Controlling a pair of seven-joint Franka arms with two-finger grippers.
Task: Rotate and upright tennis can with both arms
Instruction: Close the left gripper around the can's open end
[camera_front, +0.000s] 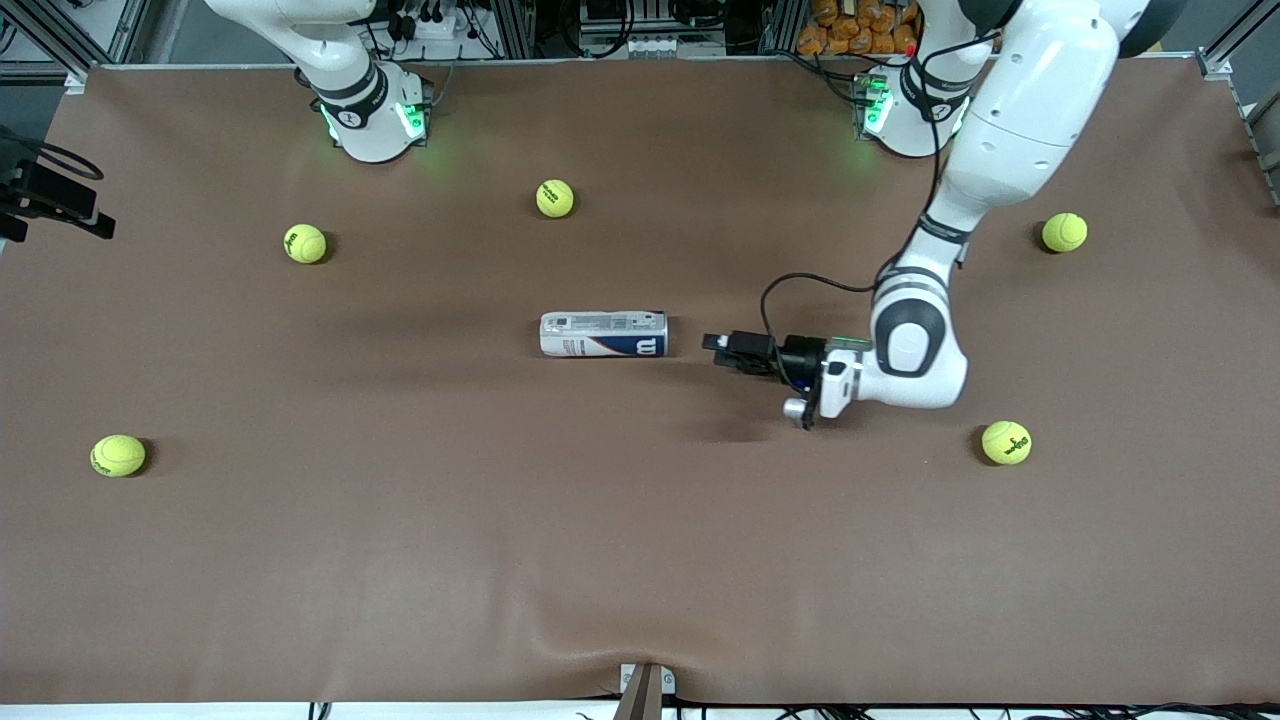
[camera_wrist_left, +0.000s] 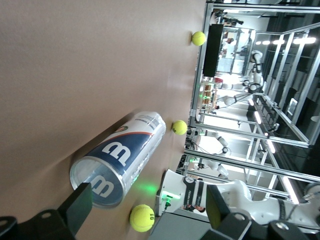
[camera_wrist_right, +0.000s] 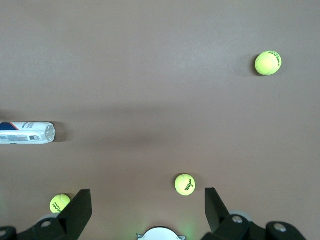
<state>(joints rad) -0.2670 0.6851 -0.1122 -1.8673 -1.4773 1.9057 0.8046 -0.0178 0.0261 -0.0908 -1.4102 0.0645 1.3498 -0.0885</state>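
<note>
The tennis can lies on its side in the middle of the brown table, its long axis running between the two arms' ends. Its dark-blue "W" end faces my left gripper. That gripper is turned level, open and empty, a short gap from that end. In the left wrist view the can lies just ahead of the open left gripper, not between the fingers. My right gripper is open and empty, high over the table by its own base, at the edge of the front view. The can shows at the edge of the right wrist view.
Several yellow-green tennis balls lie scattered: one near the right arm's base, one beside it, one far out on the right arm's side, one near the left arm's base, and one by the left wrist. A cable loops from the left wrist.
</note>
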